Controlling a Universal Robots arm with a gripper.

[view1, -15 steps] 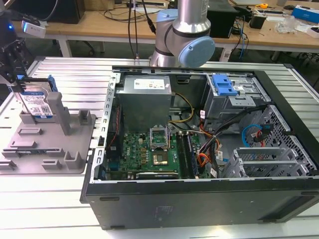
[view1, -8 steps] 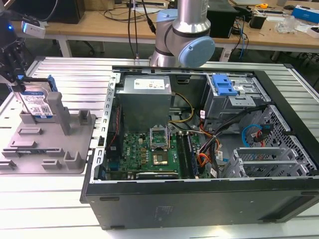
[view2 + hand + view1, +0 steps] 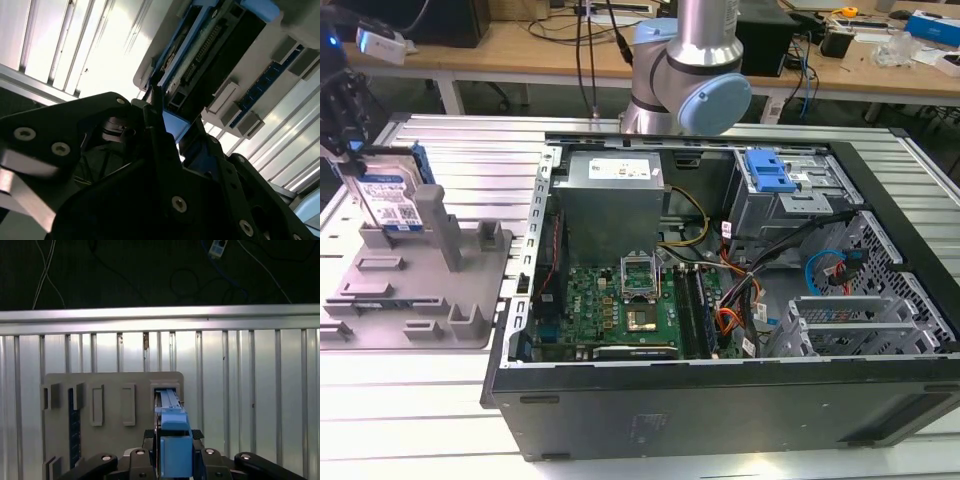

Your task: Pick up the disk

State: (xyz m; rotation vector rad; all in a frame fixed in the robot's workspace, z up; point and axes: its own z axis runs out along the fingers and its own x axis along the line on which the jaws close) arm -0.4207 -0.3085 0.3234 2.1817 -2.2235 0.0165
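One gripper (image 3: 172,460) is pinching the disk (image 3: 392,200) by its blue side rails, fingers clamped on this stiff, likely weighty and shock-sensitive unit standing upright in the grey holder (image 3: 415,290).

— What sits at the centre of the first wrist view?

— The disk (image 3: 170,440), seen edge-on, its blue rail facing the camera, standing in a slot of the grey holder (image 3: 115,410).

— And the gripper (image 3: 172,457)?

— Its black jaws close on either side of the disk, touching its faces.

— What lies beneath?

— A ribbed metal surface (image 3: 250,390) carries the holder, where another slot holds a thin blue circuit board. Beyond the surface's far edge, the dark floor (image 3: 125,275) shows loose cables (image 3: 45,270) and a small white-and-blue device (image 3: 218,247).
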